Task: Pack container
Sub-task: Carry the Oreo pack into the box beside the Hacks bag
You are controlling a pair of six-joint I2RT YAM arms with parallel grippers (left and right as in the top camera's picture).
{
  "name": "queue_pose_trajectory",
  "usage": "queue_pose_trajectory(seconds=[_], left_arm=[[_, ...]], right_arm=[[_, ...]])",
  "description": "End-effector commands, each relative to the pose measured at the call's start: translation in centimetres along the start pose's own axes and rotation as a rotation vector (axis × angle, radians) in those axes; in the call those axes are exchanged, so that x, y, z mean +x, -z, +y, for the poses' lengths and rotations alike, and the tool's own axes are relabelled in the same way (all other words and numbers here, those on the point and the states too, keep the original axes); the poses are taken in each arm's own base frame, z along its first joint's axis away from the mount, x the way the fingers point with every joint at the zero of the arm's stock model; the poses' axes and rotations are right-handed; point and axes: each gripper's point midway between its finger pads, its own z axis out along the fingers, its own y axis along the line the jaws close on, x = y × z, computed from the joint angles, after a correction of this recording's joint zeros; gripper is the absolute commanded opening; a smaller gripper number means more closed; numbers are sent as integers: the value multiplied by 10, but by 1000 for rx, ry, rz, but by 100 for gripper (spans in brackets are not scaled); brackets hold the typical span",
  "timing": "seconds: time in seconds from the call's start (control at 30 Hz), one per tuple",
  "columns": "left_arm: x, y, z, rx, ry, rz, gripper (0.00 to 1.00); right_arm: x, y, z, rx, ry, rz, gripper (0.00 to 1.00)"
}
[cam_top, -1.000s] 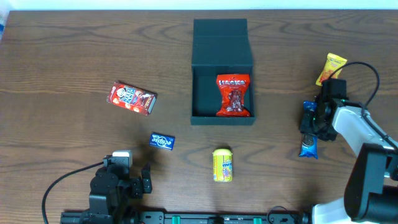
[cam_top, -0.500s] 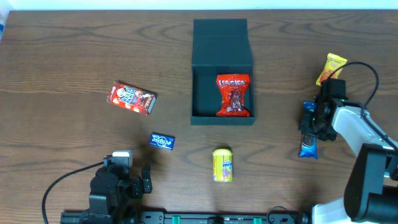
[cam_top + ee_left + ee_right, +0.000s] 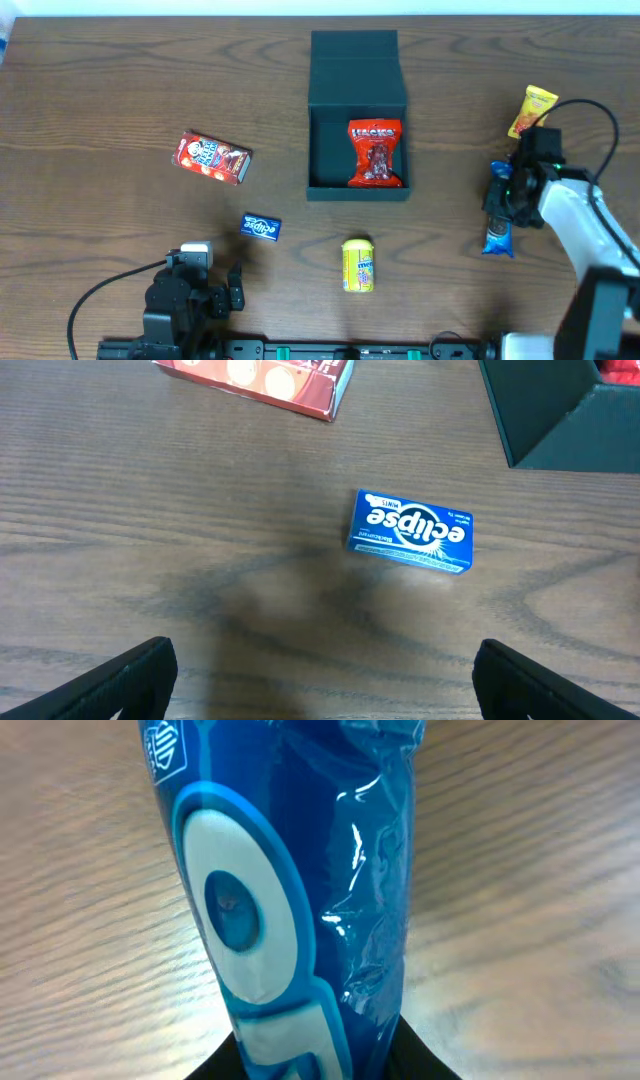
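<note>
The container [image 3: 330, 150], a dark square box, stands at the table's middle back with its flap lid [image 3: 355, 65] folded open behind it. A red snack packet [image 3: 376, 153] lies inside on the right. At the right edge my right gripper [image 3: 503, 195] is shut on the middle of a blue packet [image 3: 496, 238]. In the right wrist view the blue packet [image 3: 290, 890] fills the frame, pinched between the dark jaws of the gripper [image 3: 315, 1060]. My left gripper [image 3: 235, 285] rests open at the front left, with its fingers [image 3: 130, 680] wide apart over bare wood.
A red box [image 3: 213, 158] lies at the left. A blue Eclipse mints box [image 3: 260, 228] lies just ahead of the left gripper. A yellow can [image 3: 358, 265] sits in front of the container, and a yellow-orange packet [image 3: 533, 108] lies beyond the right gripper.
The right jaws have closed in on the blue packet, whose lower end has shifted slightly. The left arm has not moved.
</note>
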Motion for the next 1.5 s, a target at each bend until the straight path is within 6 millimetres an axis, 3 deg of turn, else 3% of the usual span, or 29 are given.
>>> queue_pose_trajectory(seconds=[0.0, 0.2, 0.37, 0.6, 0.77, 0.9, 1.13, 1.47], left_arm=[[18, -7, 2, -7, -16, 59, 95], [18, -7, 2, -7, -16, 59, 95], [18, -7, 2, -7, -16, 59, 95], [18, -7, 2, -7, -16, 59, 95], [18, -7, 2, -7, -16, 59, 96], [18, -7, 2, -7, -16, 59, 96], [18, -7, 2, -7, -16, 59, 95], [18, -7, 2, -7, -16, 59, 95]], right_arm=[[-3, 22, 7, -27, -23, -63, 21], [4, 62, 34, -88, -45, -139, 20], [14, 83, 71, -147, -31, -148, 18], [18, 137, 157, -310, 103, -222, 18], [19, 161, 203, -362, 122, -205, 17], [18, 163, 232, -347, 144, -142, 17], [4, 145, 275, -337, 166, -67, 18], [-11, 97, 312, -322, 170, -34, 18]])
